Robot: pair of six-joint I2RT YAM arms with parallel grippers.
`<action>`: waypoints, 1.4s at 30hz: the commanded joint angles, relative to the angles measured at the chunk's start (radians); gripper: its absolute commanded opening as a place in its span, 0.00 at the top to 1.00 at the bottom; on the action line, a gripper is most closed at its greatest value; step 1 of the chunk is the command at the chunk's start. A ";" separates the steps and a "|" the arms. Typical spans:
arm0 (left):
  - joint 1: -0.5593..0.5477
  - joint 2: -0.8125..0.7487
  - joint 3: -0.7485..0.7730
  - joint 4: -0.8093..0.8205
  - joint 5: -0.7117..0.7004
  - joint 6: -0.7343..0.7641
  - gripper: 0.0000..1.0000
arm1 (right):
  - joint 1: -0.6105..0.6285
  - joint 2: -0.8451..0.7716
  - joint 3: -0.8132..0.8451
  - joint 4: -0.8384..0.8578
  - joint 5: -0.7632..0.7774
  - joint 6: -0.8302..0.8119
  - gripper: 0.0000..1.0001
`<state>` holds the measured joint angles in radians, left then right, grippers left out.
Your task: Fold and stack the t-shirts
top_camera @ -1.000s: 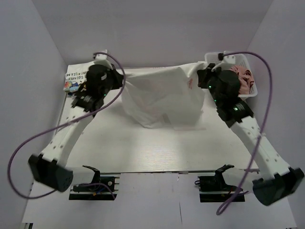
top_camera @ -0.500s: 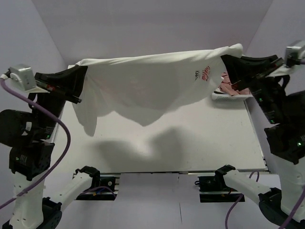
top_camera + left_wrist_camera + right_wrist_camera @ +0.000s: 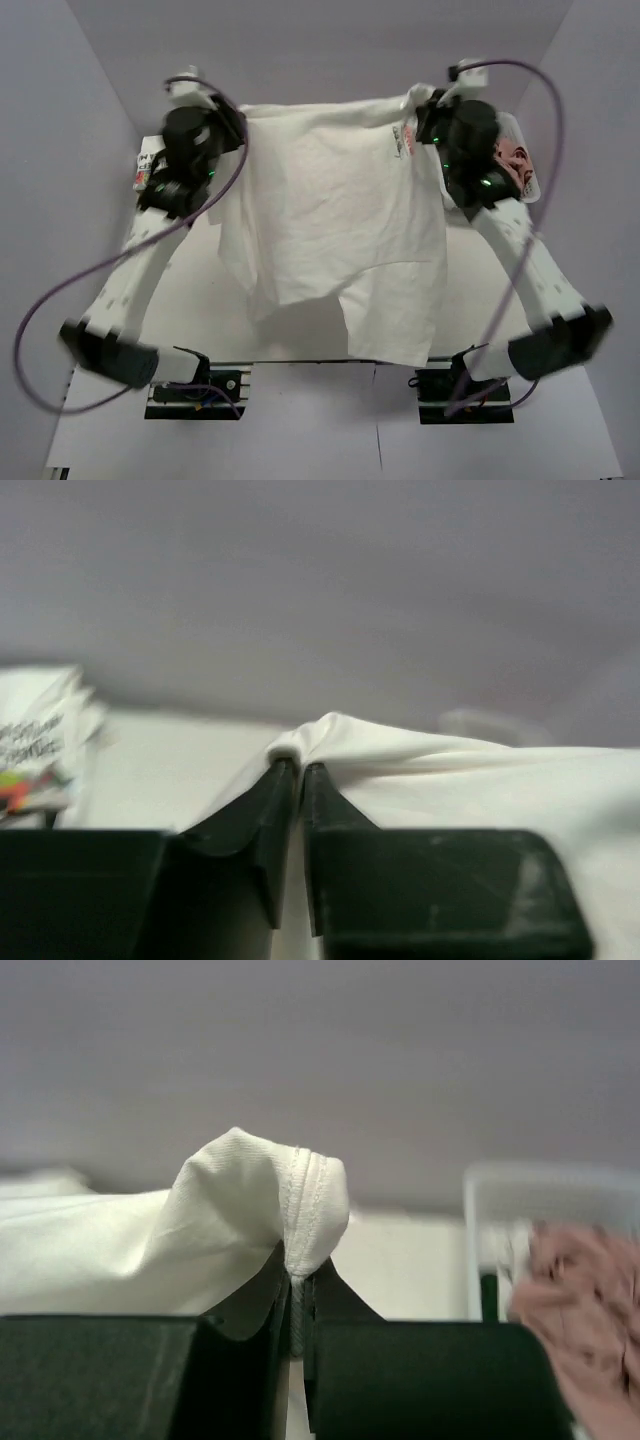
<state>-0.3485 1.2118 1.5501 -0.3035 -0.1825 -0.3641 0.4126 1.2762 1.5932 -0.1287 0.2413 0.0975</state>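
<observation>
A white t-shirt with a small red logo print is stretched between my two grippers at the far side of the table. Its body drapes toward the near edge. My left gripper pinches one top corner; in the left wrist view its jaws stand nearly together with white cloth bunched at the tips. My right gripper is shut on the other corner; a stitched hem sticks up between its fingers. A dusty pink t-shirt lies in the basket.
A white mesh basket stands at the far right, its rim in the right wrist view. A folded printed cloth lies at the far left, seen also from the left wrist. Purple cables loop beside both arms.
Half a second ago both arms held the shirt high and wide. Now they have come down and inward to the far side of the table, and the shirt hangs spread toward the near edge.
</observation>
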 commanded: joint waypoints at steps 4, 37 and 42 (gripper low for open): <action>0.072 0.526 -0.004 -0.253 -0.250 -0.153 0.00 | -0.144 0.406 -0.161 0.032 0.052 0.094 0.63; 0.220 0.235 -0.663 -0.353 -0.112 -0.516 0.07 | 0.043 -0.051 -0.779 -0.071 0.030 0.311 0.10; 0.229 0.261 -0.706 -0.230 -0.032 -0.496 0.10 | 0.075 -0.054 -0.831 -0.100 0.039 0.334 0.10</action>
<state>-0.1303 1.4654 0.8524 -0.6456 -0.2852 -0.8570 0.4644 1.2259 0.7910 -0.1886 0.2436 0.3973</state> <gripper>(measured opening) 0.907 0.904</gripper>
